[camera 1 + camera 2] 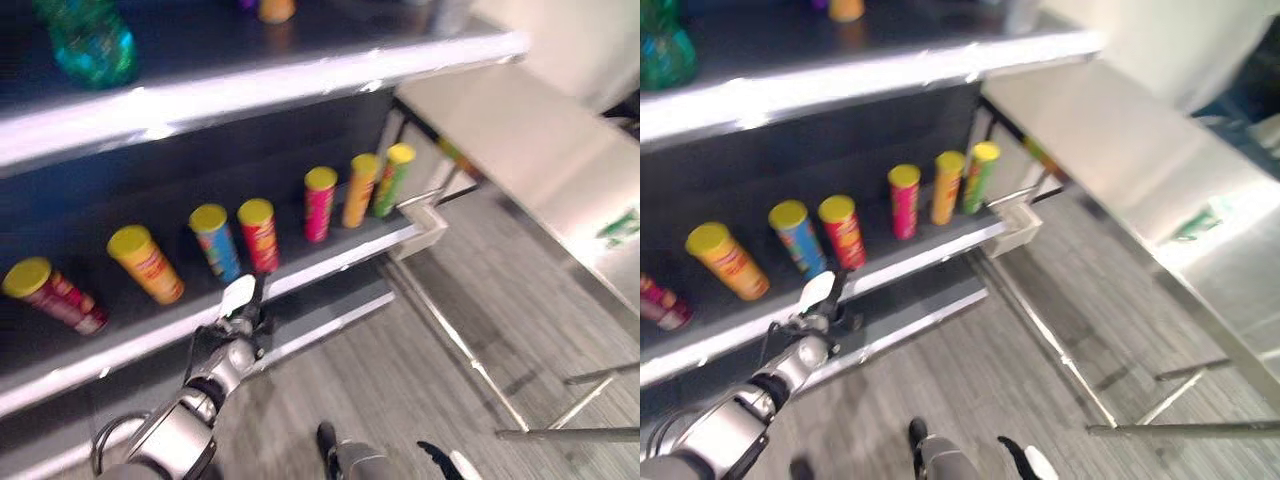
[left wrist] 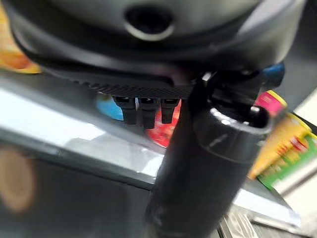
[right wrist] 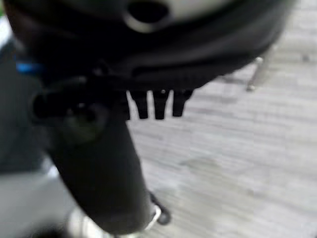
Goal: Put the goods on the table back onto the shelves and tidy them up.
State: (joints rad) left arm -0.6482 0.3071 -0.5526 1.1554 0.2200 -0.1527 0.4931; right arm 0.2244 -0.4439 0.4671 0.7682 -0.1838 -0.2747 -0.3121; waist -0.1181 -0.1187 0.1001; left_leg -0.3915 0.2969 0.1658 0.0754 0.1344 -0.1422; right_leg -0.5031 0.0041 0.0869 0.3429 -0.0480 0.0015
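Note:
Several chip cans with yellow lids stand in a row on the middle shelf (image 1: 330,262): a maroon one (image 1: 55,295), then orange (image 1: 150,265), blue (image 1: 215,245), red (image 1: 260,235), pink (image 1: 320,205), orange (image 1: 358,190) and green (image 1: 393,180). My left hand (image 1: 232,335) is raised in front of the shelf's edge, just below the blue and red cans, open and holding nothing, its white back facing up. In its wrist view the left fingers (image 2: 143,111) point at the red can (image 2: 166,134). My right hand (image 3: 99,163) hangs open over the floor, empty.
A silvery table (image 1: 520,130) stands to the right of the shelves, with a green item (image 1: 620,225) on its near part. The upper shelf (image 1: 250,90) carries a green bottle (image 1: 90,45) and an orange item (image 1: 275,10). Grey plank floor lies between the shelves and the table's legs (image 1: 450,330).

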